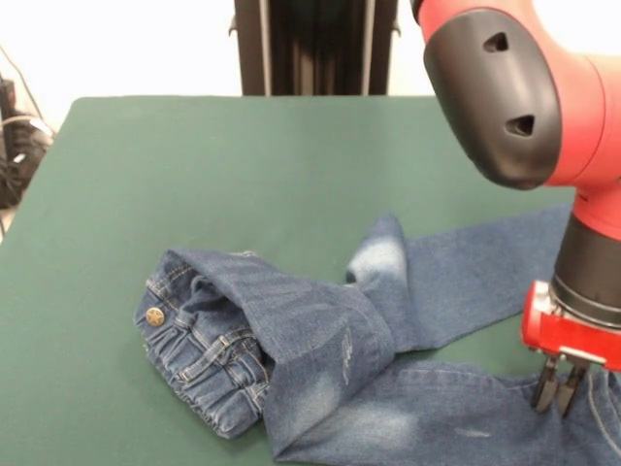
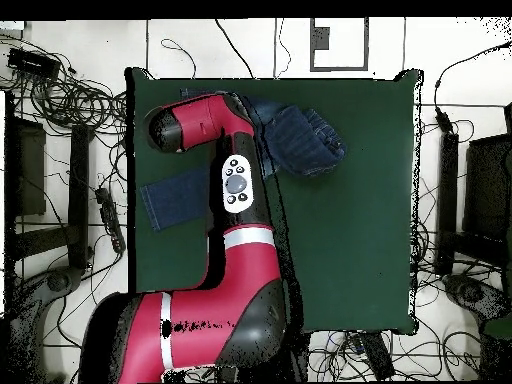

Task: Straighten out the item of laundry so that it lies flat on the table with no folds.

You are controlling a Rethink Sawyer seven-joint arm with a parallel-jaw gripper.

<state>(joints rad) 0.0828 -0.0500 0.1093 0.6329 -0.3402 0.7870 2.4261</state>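
The dark blue jeans (image 1: 320,359) lie at the near right of the green table (image 1: 243,165). The waistband end with the brass button (image 1: 154,316) is folded over on itself at the left. One leg runs away to the right and the other lies along the front edge. My gripper (image 1: 557,396) hangs from the red arm at the right, with its fingers close together and their tips just at the near leg's cloth. No cloth shows lifted between them. In the overhead view the jeans (image 2: 300,140) show beside the arm, which hides the gripper.
The arm's large red and black elbow (image 1: 495,87) hangs over the table's right side. The black pedestal (image 1: 315,44) stands behind the far edge. Cables (image 2: 60,90) and stands surround the table (image 2: 350,250).
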